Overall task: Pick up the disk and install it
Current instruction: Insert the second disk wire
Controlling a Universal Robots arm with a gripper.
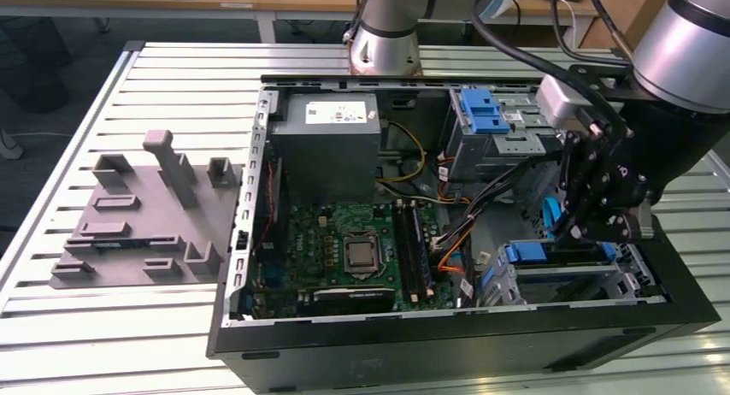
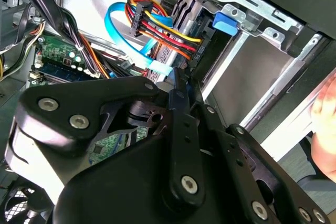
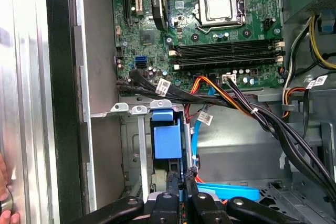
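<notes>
First wrist view | my gripper was pinched shut, high in the case | blue strip just past the tips, perhaps the disk's rail, I couldn't tell | drive cage beyond | judged: install step, at the bay | next called for opening to let go of the disk

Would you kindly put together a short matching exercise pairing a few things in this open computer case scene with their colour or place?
Things:
1. gripper
2. grey box with a white sticker
3. grey fixture
4. processor socket

Descriptions:
A. on the slatted table, outside the case
B. black, at the top of the blue-latched cage
C. on the green motherboard
D. at the case's far end

Pairs: 1-B, 2-D, 3-A, 4-C
</notes>
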